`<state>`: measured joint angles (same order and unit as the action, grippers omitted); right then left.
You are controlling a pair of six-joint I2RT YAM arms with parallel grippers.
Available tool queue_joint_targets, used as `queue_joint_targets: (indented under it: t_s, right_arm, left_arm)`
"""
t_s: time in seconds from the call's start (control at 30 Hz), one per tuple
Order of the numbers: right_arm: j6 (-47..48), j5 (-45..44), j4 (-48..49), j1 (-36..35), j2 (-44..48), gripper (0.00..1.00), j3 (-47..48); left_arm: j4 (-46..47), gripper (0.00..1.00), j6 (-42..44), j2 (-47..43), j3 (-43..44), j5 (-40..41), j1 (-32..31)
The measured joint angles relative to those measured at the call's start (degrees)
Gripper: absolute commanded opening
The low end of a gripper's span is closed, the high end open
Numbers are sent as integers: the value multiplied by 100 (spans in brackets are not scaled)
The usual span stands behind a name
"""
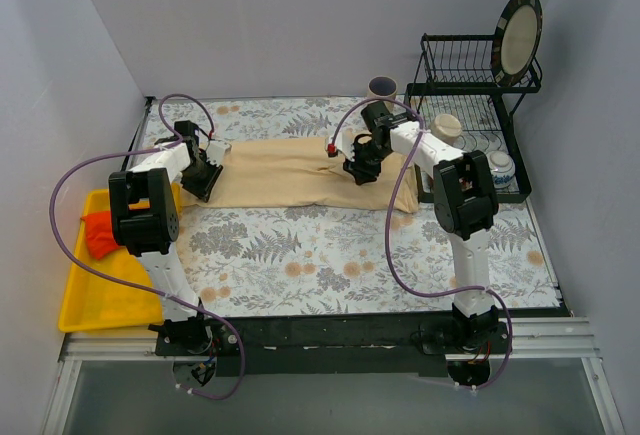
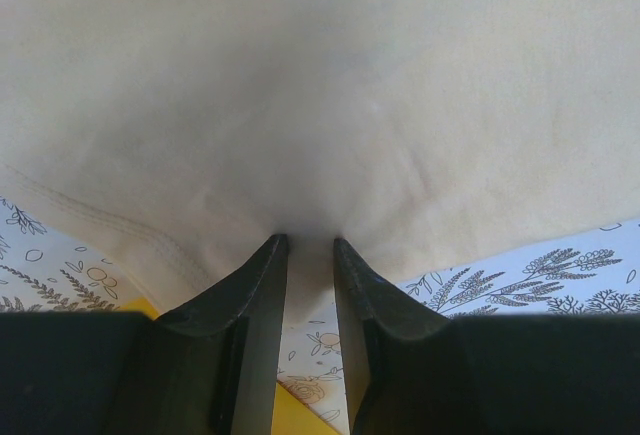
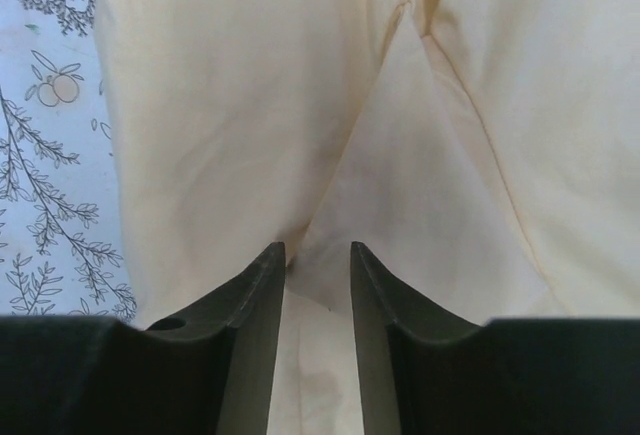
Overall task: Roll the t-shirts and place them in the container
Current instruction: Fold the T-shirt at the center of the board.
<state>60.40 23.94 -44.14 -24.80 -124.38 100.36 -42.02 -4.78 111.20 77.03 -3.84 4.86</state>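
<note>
A pale beige t-shirt (image 1: 290, 173) lies folded in a long band across the far middle of the floral table cover. My left gripper (image 1: 203, 183) is at the shirt's left end. In the left wrist view its jaws (image 2: 311, 243) stand nearly closed, with the shirt's edge (image 2: 320, 105) pinched between the tips. My right gripper (image 1: 360, 170) is over the shirt's right part. In the right wrist view its jaws (image 3: 318, 247) are close together on a raised fold of the cloth (image 3: 400, 185).
A yellow tray (image 1: 100, 295) holding a red cloth (image 1: 97, 233) sits at the left edge; the tray also shows in the left wrist view (image 2: 290, 415). A black dish rack (image 1: 470, 125) with a plate (image 1: 520, 35), a cup (image 1: 447, 127) and a bowl (image 1: 500, 167) stands back right. A mug (image 1: 383, 88) stands behind the shirt.
</note>
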Motion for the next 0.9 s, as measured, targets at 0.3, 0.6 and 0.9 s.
queue_joint_targets:
  t_s: [0.3,0.6,0.9]
  right_arm:
    - [0,-210,214,-4,-101,1,-2]
    - [28,-348,264,-46,-177,1,645]
    - [105,-732,977,-361,-302,36,977]
  left_arm:
    - [0,25,-17,2,7,2,0]
    - [-70,24,-70,63,92,0,0]
    - [-81,25,-111,68,101,-2,0]
